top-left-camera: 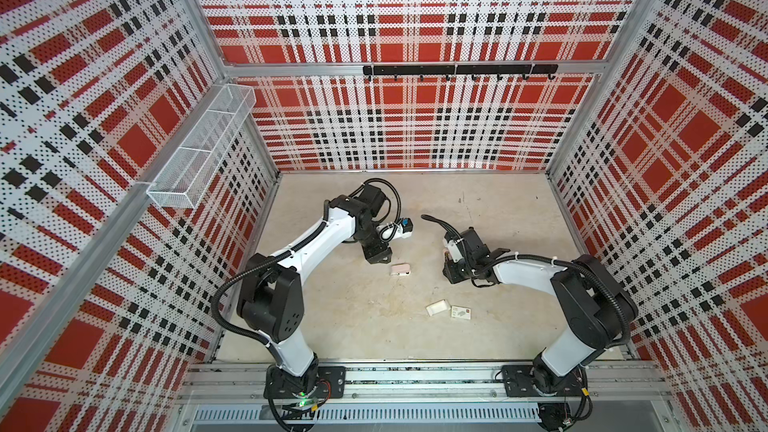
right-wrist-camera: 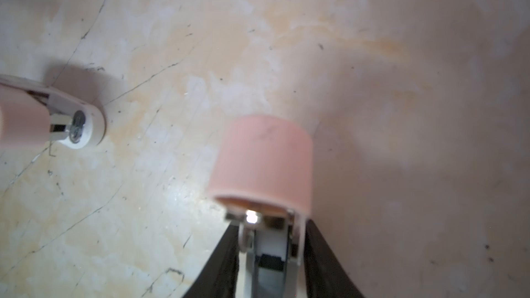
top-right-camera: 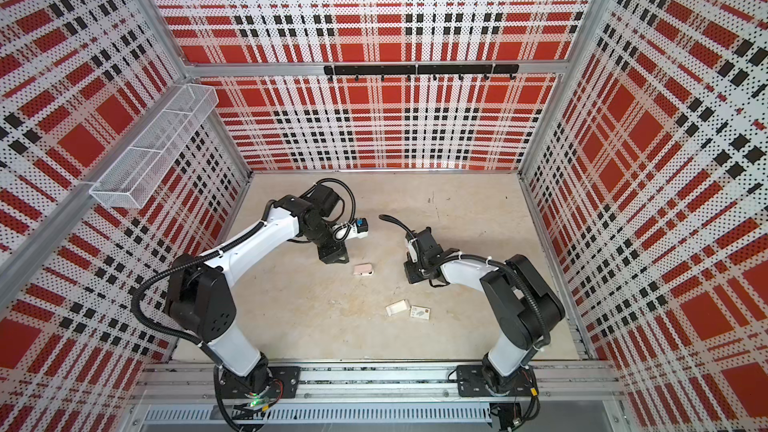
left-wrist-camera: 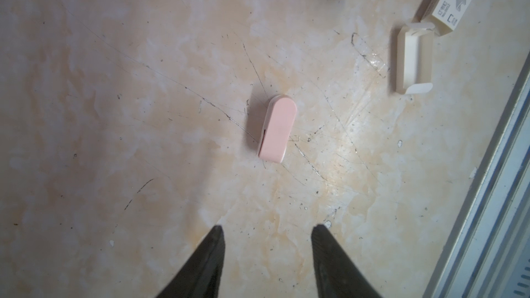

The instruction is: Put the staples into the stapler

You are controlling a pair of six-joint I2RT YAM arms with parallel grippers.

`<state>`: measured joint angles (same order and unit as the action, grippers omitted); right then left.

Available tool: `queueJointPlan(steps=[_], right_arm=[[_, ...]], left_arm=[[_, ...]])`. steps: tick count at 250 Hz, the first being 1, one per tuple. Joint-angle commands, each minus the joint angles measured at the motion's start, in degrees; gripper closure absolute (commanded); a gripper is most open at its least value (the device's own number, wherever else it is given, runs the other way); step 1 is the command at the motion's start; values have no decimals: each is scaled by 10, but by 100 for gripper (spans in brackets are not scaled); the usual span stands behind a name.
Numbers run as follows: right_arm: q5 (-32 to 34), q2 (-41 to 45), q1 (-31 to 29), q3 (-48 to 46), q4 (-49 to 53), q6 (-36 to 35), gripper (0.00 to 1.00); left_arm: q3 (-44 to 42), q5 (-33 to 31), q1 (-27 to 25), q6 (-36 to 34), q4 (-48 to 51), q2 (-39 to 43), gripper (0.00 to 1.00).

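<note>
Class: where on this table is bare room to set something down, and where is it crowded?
Bare: the table between the left arm and the white tray; also the back-right corner. Crowded: the middle, where the left gripper, pink stapler and right gripper cluster.

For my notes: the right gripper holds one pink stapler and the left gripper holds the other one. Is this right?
No. The right gripper holds one pink stapler, but the left gripper is open and empty; the other stapler lies on the table, as the left wrist view shows.
</note>
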<state>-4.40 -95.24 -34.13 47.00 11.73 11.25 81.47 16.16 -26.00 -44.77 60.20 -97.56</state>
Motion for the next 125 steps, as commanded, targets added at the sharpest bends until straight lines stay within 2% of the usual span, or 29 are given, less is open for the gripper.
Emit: queueJointPlan(steps=[1, 27, 69, 125], right_arm=[[-2, -9, -26, 11, -8, -46, 61], [5, -6, -42, 11, -5, -55, 56], [15, 23, -42, 11, 0, -27, 49], [17, 68, -38, 12, 17, 2, 50]], left_arm=[[-4, 15, 9, 5, -4, 29, 46], [-5, 29, 17, 6, -4, 36, 46], [-6, 45, 20, 8, -9, 40, 46], [-1, 56, 14, 10, -12, 35, 46]])
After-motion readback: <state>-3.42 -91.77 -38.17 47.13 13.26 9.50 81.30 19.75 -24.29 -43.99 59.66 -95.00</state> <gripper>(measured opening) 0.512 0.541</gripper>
